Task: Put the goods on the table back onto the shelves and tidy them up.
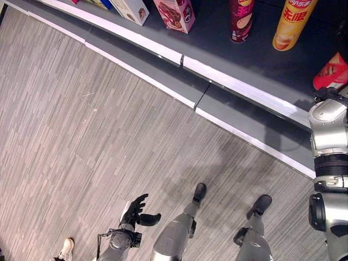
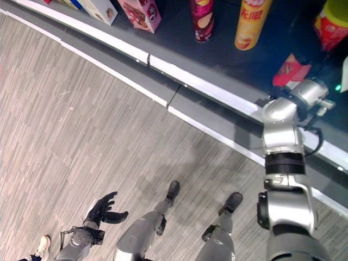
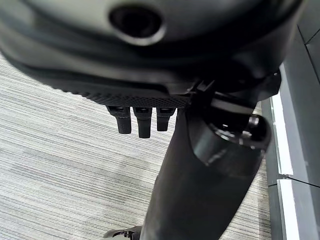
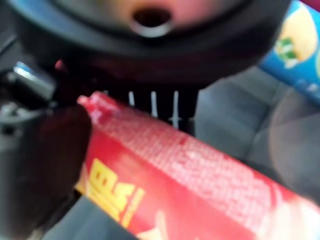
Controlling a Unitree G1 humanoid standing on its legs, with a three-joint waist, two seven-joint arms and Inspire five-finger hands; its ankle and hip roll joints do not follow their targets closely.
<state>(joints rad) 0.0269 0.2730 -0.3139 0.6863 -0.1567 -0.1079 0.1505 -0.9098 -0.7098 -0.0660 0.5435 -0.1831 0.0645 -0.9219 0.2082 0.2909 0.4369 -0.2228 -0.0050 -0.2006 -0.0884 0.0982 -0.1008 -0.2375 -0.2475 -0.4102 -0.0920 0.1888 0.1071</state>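
Now the right hand [image 4: 45, 150] is reaching over the dark shelf [image 2: 228, 65], and its thumb and fingers are wrapped around a red snack bag [image 4: 200, 185]. The bag sits just above the shelf, so I think this one is almost put away but not let go yet. I cannot tell if more goods wait somewhere else. The left hand [image 1: 136, 209] hangs low over the floor [image 1: 81, 136], fingers loose and holding nothing. On the shelf I count two tall tubes, one dark red tube [image 1: 241, 20] and one yellow tube [image 1: 292, 22], plus one pink box [image 1: 175, 13], one white box and some other goods.
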